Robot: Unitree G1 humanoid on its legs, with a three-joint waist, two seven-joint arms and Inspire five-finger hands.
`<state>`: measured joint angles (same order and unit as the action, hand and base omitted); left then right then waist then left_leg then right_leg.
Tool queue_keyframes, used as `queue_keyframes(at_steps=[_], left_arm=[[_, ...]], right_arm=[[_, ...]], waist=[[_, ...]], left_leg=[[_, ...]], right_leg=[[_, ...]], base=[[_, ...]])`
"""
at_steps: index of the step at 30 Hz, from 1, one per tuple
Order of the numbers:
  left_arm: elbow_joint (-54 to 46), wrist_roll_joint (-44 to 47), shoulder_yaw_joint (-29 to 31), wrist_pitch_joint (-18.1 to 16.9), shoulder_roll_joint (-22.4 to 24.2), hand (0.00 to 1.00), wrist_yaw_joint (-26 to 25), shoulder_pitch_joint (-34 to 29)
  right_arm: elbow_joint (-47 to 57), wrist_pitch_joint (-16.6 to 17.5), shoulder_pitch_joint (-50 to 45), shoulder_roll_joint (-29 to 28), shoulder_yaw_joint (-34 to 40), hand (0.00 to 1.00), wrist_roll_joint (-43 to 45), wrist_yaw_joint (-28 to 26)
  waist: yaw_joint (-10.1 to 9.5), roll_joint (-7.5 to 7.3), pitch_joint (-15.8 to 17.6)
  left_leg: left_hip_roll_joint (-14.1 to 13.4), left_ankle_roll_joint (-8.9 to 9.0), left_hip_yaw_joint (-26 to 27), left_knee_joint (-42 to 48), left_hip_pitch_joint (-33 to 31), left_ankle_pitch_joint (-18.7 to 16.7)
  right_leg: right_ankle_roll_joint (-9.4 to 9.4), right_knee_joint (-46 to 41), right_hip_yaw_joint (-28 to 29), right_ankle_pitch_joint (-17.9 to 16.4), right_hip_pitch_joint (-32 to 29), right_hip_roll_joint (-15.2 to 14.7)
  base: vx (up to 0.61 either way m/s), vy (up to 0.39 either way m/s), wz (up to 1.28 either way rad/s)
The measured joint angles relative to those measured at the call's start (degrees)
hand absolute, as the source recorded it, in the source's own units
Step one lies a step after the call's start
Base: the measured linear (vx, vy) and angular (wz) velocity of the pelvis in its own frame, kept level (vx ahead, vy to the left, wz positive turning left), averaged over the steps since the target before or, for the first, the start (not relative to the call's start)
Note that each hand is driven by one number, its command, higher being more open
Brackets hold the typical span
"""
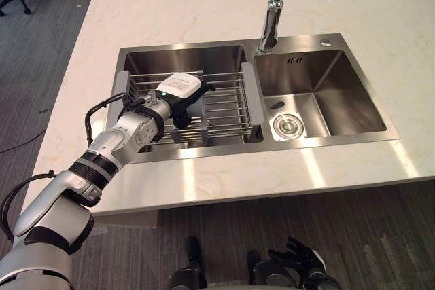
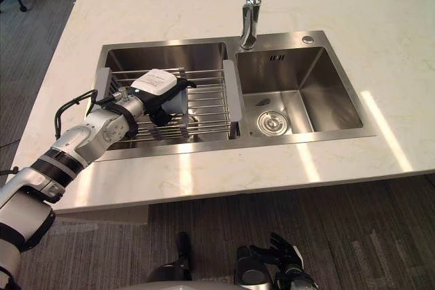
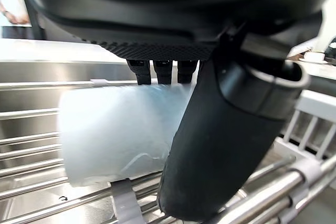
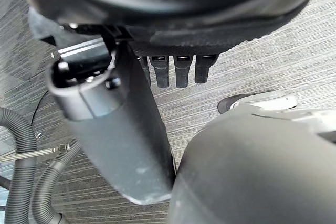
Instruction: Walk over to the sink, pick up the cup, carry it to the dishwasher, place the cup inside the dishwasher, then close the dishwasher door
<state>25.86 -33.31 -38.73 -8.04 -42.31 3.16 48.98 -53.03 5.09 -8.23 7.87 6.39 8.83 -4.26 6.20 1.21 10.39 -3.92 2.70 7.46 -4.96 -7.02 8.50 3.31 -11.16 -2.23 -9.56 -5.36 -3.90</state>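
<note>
on the sink rack | frosted pale cup on its side | left hand open round it; right hand slack

The sink is brushed steel, the rack shiny wire, the counter glossy stone, the cup frosted plastic.

Nothing legible. A white label on the back of the left hand carries lines of dark print, too small to make out. To the hand's right, on the far wall of the sink, is a small dark mark; whether it is print or slots cannot be told.
</note>
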Motion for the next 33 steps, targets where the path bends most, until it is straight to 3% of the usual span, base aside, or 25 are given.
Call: queue_keyframes(at_steps=[6,7,17,22,33], left_arm=[[3.1,-0.6,0.2,-0.4,0.0,0.9,-0.1,3.2],[3.6,-0.5,0.2,-0.3,0.0,0.3,-0.1,3.8],[8.9,4.8,8.0,2.2,0.8,0.3,-0.9,3.9],[7.9,9.3,12.4,2.6,1.7,0.3,-1.6,0.5],[-7.6,15.9,16.6,2.8,3.3,0.3,-3.0,-11.6]], right_arm=[[0.0,0.0,1.9,0.1,-0.4,0.9,0.0,0.0],[0.0,0.0,2.2,0.1,-0.4,0.9,0.0,0.0],[0.0,0.0,3.4,0.4,-0.4,0.9,0.1,0.0],[-0.3,-0.1,3.4,0.5,-0.4,0.9,0.1,-0.1],[-0.4,-0.1,3.0,0.7,-0.5,0.9,0.1,-0.1]], waist=[[0.86,0.04,1.1],[0.86,0.09,1.2],[1.68,0.65,3.7],[1.7,0.8,4.0],[0.39,0.89,4.0]], left_leg=[[0.0,0.0,0.3,0.0,-0.4,0.0],[-0.1,0.0,0.3,0.0,-0.7,0.0],[0.1,0.02,0.3,0.0,-0.2,0.0],[0.3,0.06,-0.7,0.0,0.7,0.0],[0.6,0.16,-2.4,-0.1,1.8,-0.1]], right_leg=[[0.0,0.0,0.6,0.0,-0.7,0.0],[0.01,0.0,0.7,0.0,-1.0,0.0],[0.26,2.1,0.2,1.0,0.7,-0.1],[0.19,3.5,-1.2,1.1,3.0,-0.2],[0.19,4.6,-3.0,1.1,5.6,-0.5]], base=[[0.0,-0.003,-0.03],[-0.01,-0.008,-0.07],[0.01,-0.005,0.01],[0.03,-0.016,0.12],[-0.01,-0.003,0.09]])
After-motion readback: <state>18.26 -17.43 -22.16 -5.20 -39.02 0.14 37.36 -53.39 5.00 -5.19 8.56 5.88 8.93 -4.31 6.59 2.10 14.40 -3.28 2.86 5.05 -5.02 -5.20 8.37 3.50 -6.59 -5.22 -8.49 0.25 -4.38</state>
